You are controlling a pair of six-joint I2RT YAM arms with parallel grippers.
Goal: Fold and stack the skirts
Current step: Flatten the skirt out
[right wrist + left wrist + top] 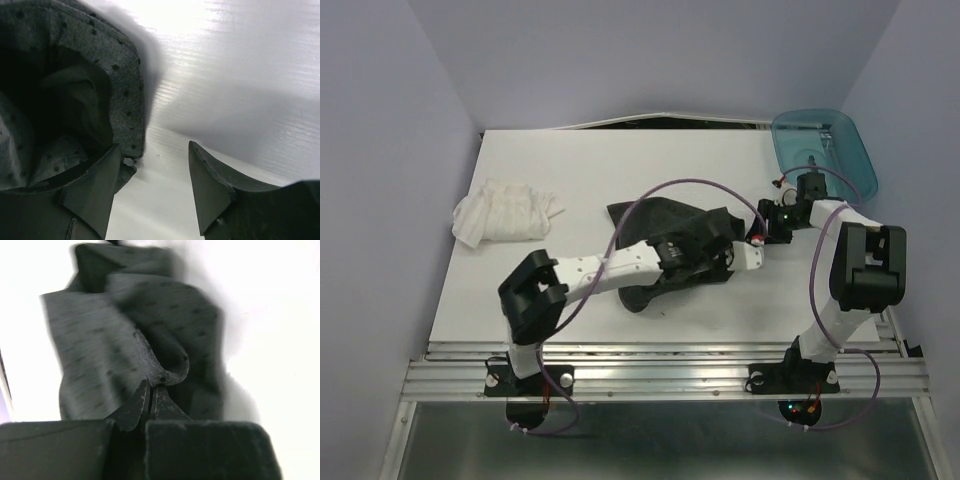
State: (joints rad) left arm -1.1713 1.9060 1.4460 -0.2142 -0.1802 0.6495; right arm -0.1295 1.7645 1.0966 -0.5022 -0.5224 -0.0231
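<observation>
Where it lies bunched just right of mid-bench, the charcoal skirt point(655, 218) with tiny dots is my first entry: crumpled, folds overlapping, not flat. Second entry, the white ruffled skirt point(505, 212): heaped near the left edge of the bench point(620, 160), well apart from the dark one. Left jaws: closed, the tips pinching a curled hem of the charcoal skirt. Right jaws: open at that same skirt's right edge, one finger point(95, 190) against the cloth and the other over bare bench. Last entry, a teal bin point(825, 150): far right corner, beyond the right arm point(860, 270).
</observation>
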